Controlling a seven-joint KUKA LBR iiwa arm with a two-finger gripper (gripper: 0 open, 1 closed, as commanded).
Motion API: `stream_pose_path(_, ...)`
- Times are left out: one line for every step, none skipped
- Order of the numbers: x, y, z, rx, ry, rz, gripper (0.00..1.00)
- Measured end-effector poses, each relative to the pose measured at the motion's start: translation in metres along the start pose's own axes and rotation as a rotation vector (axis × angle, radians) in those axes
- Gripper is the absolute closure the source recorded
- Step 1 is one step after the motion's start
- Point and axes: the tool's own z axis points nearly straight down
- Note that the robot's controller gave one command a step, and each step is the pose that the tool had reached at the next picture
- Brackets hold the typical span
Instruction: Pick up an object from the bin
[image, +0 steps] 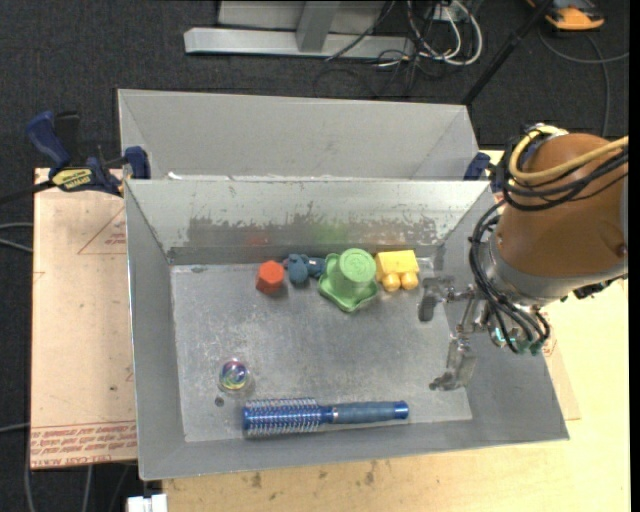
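My gripper (441, 338) hangs at the right side of the bin, just above the floor, open with nothing between its fingers. One fingertip (428, 303) points toward the back, the other (446, 378) toward the front. A yellow toy block (397, 268) lies by the back wall, a little left of the rear fingertip and apart from it. Beside that block sits a green cup-like piece (348, 278). A blue hairbrush (325, 414) lies along the front wall, its handle end just left of and below the front fingertip.
Further left along the back wall are a small dark-blue piece (298, 268) and a red block (270, 277). A shiny marble (234, 375) rests at the front left. The arm's orange cover and cables stand over the bin's right rim.
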Motion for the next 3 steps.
stream_pose_path(0.004,0.052,0.126,-0.002,0.001,0.147,0.0)
stream_pose_path(0.007,0.082,0.17,-0.002,-0.014,0.139,0.0)
stream_pose_path(0.009,0.081,0.169,0.0,-0.007,0.14,1.0)
